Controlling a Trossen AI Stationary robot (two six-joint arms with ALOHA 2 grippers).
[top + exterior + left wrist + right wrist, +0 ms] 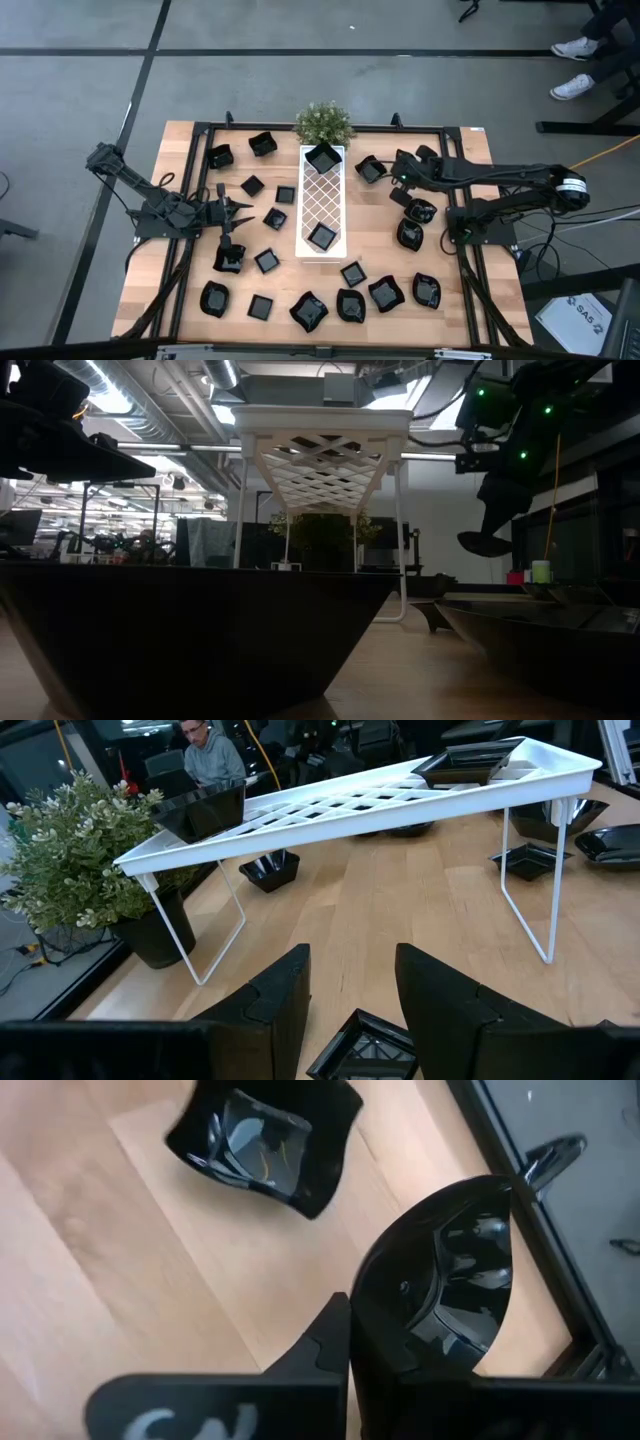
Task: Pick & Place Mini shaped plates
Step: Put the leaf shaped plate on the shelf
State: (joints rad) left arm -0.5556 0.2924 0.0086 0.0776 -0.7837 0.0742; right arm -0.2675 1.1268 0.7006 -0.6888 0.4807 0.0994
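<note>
Many small glossy black mini shaped plates lie scattered on the wooden table. Two more rest on the white lattice tray, which stands on thin wire legs. My right gripper, right of the tray, is shut on one black plate, which also shows in the low view as the plate under the gripper. My left gripper stands open left of the tray, above the table. A square plate lies just under its fingertips. My right gripper pinches the black plate by its rim. Both fingers show, closed on the rim. The fingers slant down from the table's right side. The plate is tilted, hangs below the fingers, and is clear of the table.
A small potted plant stands at the tray's far end. Another black plate lies on the wood beneath my right gripper. A black metal frame runs around the table. A person sits beyond the table.
</note>
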